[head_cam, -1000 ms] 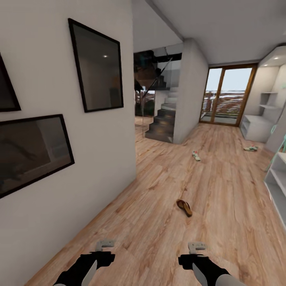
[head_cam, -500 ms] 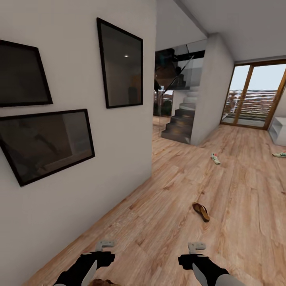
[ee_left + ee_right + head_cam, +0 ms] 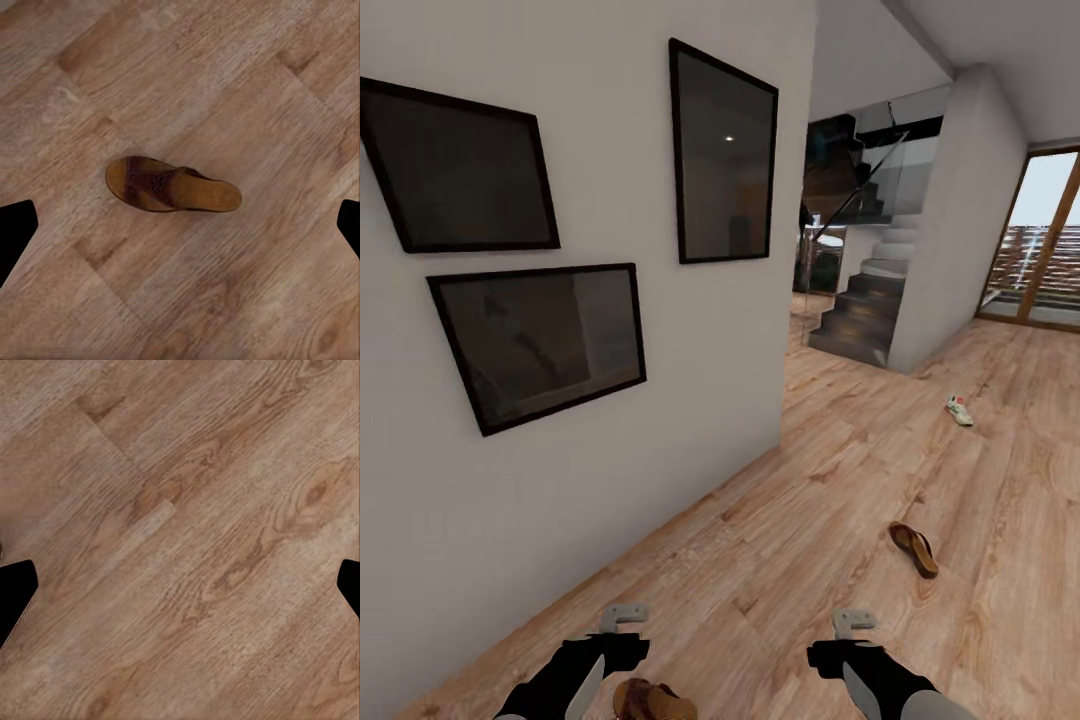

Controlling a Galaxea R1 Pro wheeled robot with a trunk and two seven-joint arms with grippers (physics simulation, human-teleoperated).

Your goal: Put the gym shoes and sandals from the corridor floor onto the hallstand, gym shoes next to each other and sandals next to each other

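Corridor floor point(image 3: 800, 560): light brown wood-grain planks, running past a white wall toward a staircase point(image 3: 860, 315).

Near sandal point(image 3: 650, 700): brown, lying on the floor at the lower edge of the head view, just beside the left claw point(image 3: 622, 618). The left wrist view gives it whole point(image 3: 171, 186): flat on the planks, dark patterned strap across a tan footbed, below the claw and untouched, centred between the two dark finger tips at the frame edges.

Far sandal point(image 3: 915, 548): brown, flat on the floor ahead and to the right of the right claw point(image 3: 852, 621), well apart from it.

Gym shoe point(image 3: 959, 410): cream-white with green and red marks, on the floor farther along the corridor, near the foot of the staircase; detail too small to read.

Left claw: released, fingers spread wide, empty.

Right claw: released, empty; the right wrist view has bare floor planks point(image 3: 187, 547) between its finger tips.

Wall fittings: three dark framed pictures point(image 3: 725, 155) on the white wall, seen in the head view.
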